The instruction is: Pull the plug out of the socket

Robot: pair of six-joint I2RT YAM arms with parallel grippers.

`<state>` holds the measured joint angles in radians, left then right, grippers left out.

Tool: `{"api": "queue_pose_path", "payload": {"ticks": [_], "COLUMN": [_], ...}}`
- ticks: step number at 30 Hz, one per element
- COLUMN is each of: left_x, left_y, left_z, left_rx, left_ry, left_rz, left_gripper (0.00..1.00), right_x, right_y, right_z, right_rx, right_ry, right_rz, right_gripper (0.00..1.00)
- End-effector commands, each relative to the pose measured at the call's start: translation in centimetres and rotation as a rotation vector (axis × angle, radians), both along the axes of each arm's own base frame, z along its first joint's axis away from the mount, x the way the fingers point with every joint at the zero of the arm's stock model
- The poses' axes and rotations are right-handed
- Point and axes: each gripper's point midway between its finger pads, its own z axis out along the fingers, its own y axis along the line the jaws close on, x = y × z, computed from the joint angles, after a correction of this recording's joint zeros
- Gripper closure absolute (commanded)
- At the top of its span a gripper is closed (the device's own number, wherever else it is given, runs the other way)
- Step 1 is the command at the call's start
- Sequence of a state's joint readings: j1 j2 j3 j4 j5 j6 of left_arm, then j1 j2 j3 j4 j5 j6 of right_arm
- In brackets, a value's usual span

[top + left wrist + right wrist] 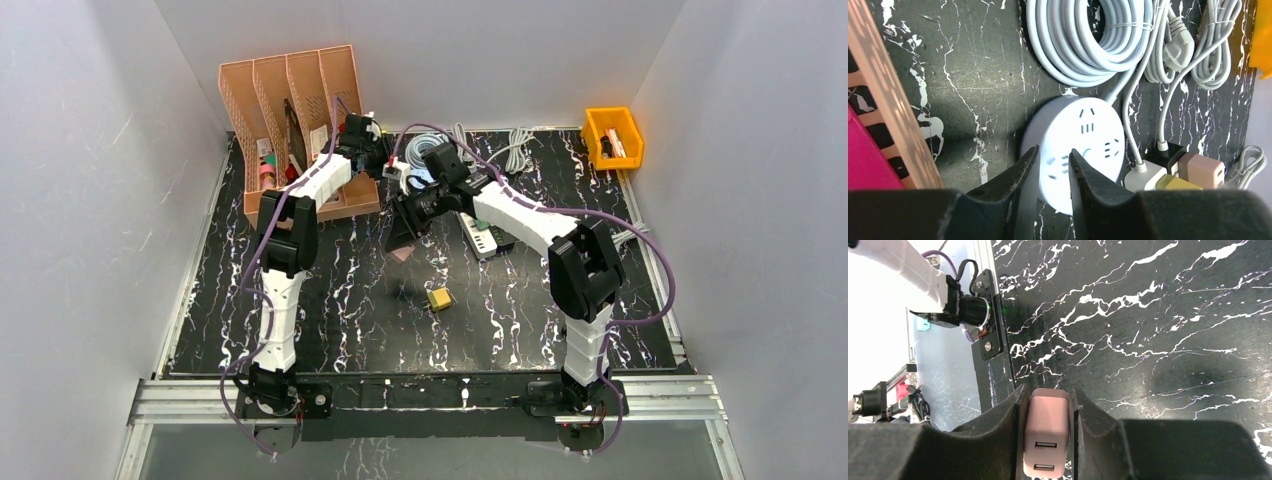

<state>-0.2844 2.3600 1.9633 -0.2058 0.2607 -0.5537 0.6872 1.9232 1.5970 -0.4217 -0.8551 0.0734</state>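
Lengthwise in right claw (1048,390), pink plug (1046,435)

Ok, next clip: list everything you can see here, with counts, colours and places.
Table: one, black marbled.
File organiser: one, peach, far left.
Bin: one, yellow, far right.
Cable coils: several, white, far middle.
Round socket: one, white, by the cable coils.
Power strips: two, one white, one black, right of centre.
Plug cluster: two, yellow, pinkish, beside the round socket.
Small plug: one, yellow, loose, centre.
Pink adapter: one, pink, held.
Left gripper: one, black, open over the round socket.
Right gripper: one, black, shut on the pink adapter.
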Motion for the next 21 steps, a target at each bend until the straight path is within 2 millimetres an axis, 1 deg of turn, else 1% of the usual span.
{"api": "queue_pose_path", "payload": {"ticks": [1, 2, 4, 6, 7, 8, 9, 11, 12, 13, 14, 16, 18, 19, 20, 21], "left_x": [0.8, 0.6, 0.1, -0.2, -0.4, -0.5, -0.6, -0.9, -0.9, -1.1, -1.3, -2.0, -2.8, -3.3, -3.7, -4.1], "left_y": [4.2, 4.2, 4.5, 5.6, 6.1, 6.9, 7.7, 9.5, 10.7, 11.3, 11.8, 12.3, 12.7, 13.0, 13.2, 13.5], "left_z": [-1.5, -0.7, 1.1, 3.1, 5.1, 6.3, 7.7, 10.2, 11.5, 12.7, 14.0, 16.0, 17.6, 18.1, 18.6, 18.7], "left_rx": [0.095, 0.082, 0.063, 0.041, 0.017, -0.006, -0.027, -0.065, -0.084, -0.100, -0.111, -0.124, -0.125, -0.124, -0.120, -0.112], "left_ry": [0.012, -0.002, -0.034, -0.059, -0.086, -0.102, -0.120, -0.153, -0.170, -0.188, -0.206, -0.235, -0.267, -0.280, -0.289, -0.292], "left_rz": [0.039, 0.031, 0.025, 0.045, 0.052, 0.064, 0.079, 0.104, 0.125, 0.130, 0.133, 0.124, 0.130, 0.138, 0.143, 0.153], "left_gripper": [0.89, 0.84, 0.77, 0.64, 0.56, 0.45, 0.37, 0.28, 0.21, 0.17, 0.10, 0.07, 0.02, 0.02, 0.02, 0.02], "right_x": [-0.3, -0.3, -0.2, 0.2, 0.5, 0.9, 1.2, 1.8, 1.9, 2.0, 2.2, 2.2, 1.9, 1.7, 1.4, 1.1], "right_y": [0.8, 0.9, 1.4, 2.1, 2.5, 2.9, 3.3, 4.1, 4.5, 4.9, 5.4, 6.1, 6.6, 6.8, 6.9, 7.1], "right_z": [-2.9, -3.5, -4.4, -4.7, -5.2, -5.4, -5.7, -6.3, -6.8, -7.2, -7.4, -8.5, -9.8, -10.3, -10.9, -11.4], "right_rx": [-0.031, -0.033, -0.025, -0.011, -0.013, -0.010, -0.011, -0.015, -0.023, -0.029, -0.033, -0.059, -0.091, -0.104, -0.121, -0.140], "right_ry": [-0.010, 0.001, 0.025, 0.036, 0.041, 0.036, 0.034, 0.031, 0.037, 0.037, 0.033, 0.036, 0.039, 0.040, 0.041, 0.039], "right_rz": [0.013, 0.012, 0.017, 0.024, 0.025, 0.026, 0.025, 0.031, 0.037, 0.045, 0.053, 0.067, 0.079, 0.089, 0.098, 0.109], "right_gripper": [1.00, 1.00, 1.00, 1.00, 1.00, 1.00, 1.00, 1.00, 1.00, 1.00, 1.00, 1.00, 1.00, 1.00, 0.96, 0.86]}}
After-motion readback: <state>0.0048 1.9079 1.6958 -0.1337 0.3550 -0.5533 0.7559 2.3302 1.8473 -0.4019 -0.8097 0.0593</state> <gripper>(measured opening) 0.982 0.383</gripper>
